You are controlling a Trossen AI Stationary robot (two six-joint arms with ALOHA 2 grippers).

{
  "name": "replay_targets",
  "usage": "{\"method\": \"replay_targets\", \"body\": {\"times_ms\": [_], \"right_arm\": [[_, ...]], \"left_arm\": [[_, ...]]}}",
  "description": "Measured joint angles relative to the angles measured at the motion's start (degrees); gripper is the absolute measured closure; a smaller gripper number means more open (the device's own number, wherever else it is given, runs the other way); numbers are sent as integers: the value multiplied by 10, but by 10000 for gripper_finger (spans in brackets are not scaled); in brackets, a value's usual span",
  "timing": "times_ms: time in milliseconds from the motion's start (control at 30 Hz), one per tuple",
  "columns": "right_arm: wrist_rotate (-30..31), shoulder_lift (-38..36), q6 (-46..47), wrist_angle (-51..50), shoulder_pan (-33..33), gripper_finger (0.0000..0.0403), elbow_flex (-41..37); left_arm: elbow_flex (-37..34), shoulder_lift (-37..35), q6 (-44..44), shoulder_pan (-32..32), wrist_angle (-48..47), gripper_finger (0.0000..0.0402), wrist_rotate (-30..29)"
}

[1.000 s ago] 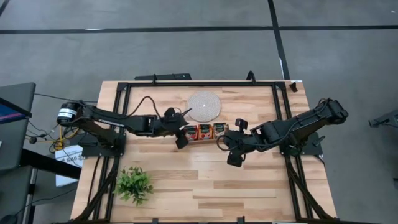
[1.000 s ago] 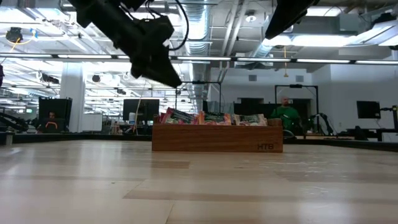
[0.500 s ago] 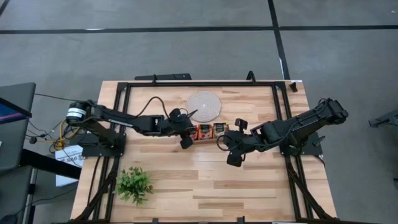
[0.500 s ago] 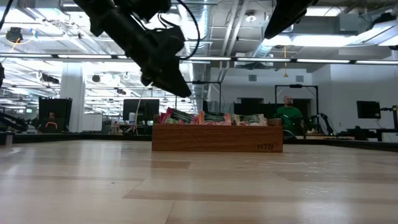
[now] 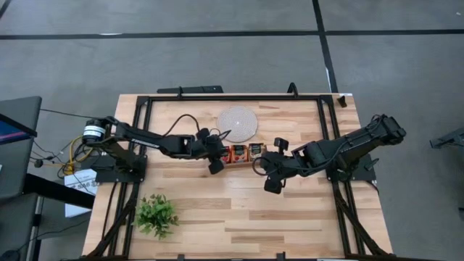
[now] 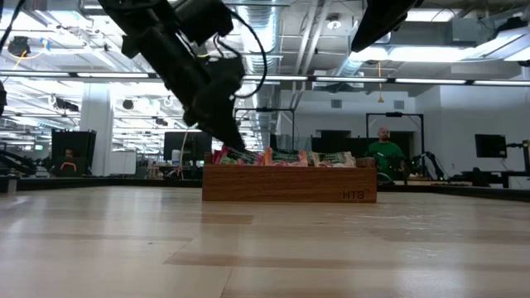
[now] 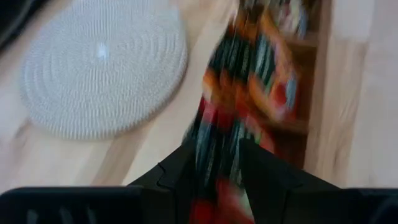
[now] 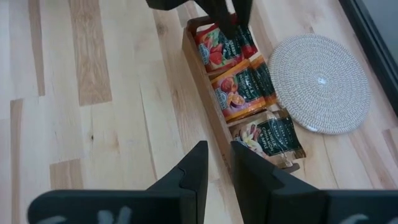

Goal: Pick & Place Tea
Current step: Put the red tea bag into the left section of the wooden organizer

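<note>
The tea, small red-orange and dark-topped sachets (image 8: pixel 233 87), stands in a long brown wooden tray (image 5: pixel 239 154) at mid-table, also seen in the low view (image 6: pixel 290 186). My left gripper (image 7: pixel 217 168) is open and slants down into the tray's left compartment, with sachets (image 7: pixel 245 106) showing between its fingers. The right wrist view shows this gripper (image 8: pixel 227 22) at that far compartment. My right gripper (image 8: pixel 219 165) hovers above the bare table beside the tray's near wall (image 8: pixel 200 81). Its fingers stand a narrow gap apart with nothing between them. My left gripper slants down from the table's left side, and its fingertips (image 6: pixel 234 147) are level with the tops of the sachets in the tray's left compartment. Blur hides the spot, so I cannot tell whether they touch a sachet.
A round pale woven mat (image 5: pixel 238 123) lies just beyond the tray toward the far edge. A small green plant (image 5: pixel 156 214) stands at the near left. A black frame (image 5: pixel 145 101) runs along the table's sides. Bare wood lies in front of the tray.
My left gripper has gone down at the tray's left end, tipping more steeply, and its gap has stayed the same. Its fingertips, which hung above the tray a second ago, are now at the sachets' tops.
</note>
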Motion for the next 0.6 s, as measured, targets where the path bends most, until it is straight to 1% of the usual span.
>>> {"method": "replay_targets", "body": {"times_ms": [233, 600], "right_arm": [[0, 0, 0, -1, 0, 342, 0], [1, 0, -9, -1, -3, 342, 0]], "left_arm": [[0, -2, -6, 0, -38, 284, -5], [1, -6, -16, 0, -65, 284, 1]]}}
